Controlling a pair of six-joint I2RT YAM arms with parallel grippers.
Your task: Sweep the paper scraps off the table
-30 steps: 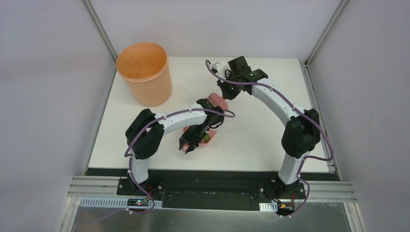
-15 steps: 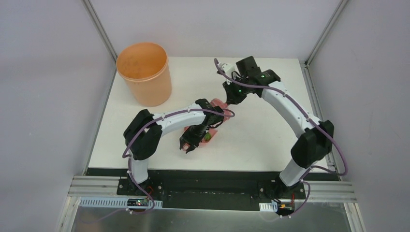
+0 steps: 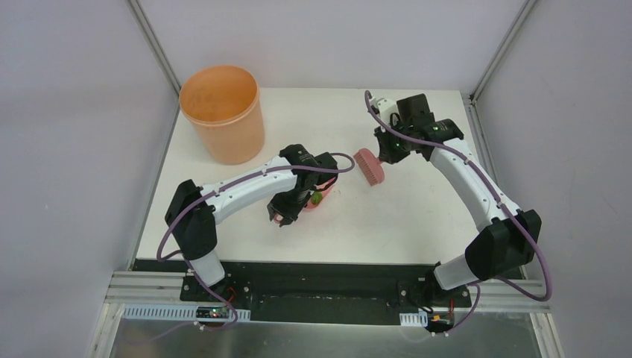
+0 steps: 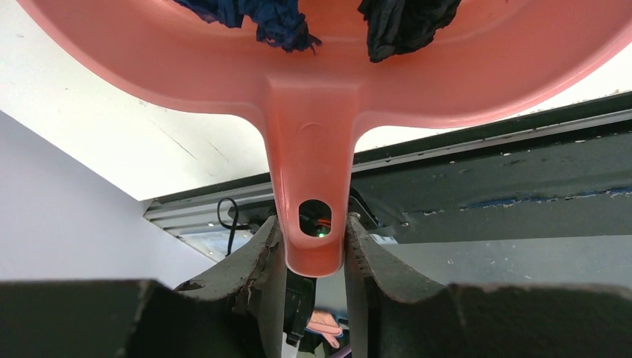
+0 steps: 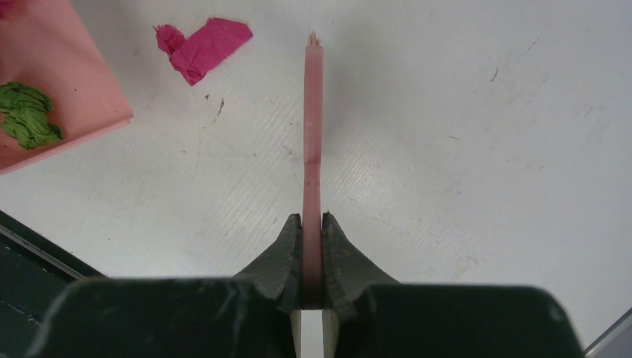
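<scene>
Now: left gripper (image 4: 313,250) is clamped on the stubby handle of a pink plastic dustpan (image 4: 320,97), one jaw pressing each side. Inside the pan lie a dark blue crumpled paper wad (image 4: 261,19) and a black wad (image 4: 406,22). The right wrist view adds an olive green wad (image 5: 28,113) near the pan's lip. Right gripper (image 5: 312,224) is pinched tight on the thin flat handle of a pink hand brush (image 3: 368,167), whose head sits right of the pan and apart from it. The bristles are clear of the white matte table (image 3: 417,224). One magenta scrap (image 5: 203,49) lies on bare tabletop just beyond the pan's edge. Orange plastic bucket (image 3: 223,112) stands at the far left corner.
</scene>
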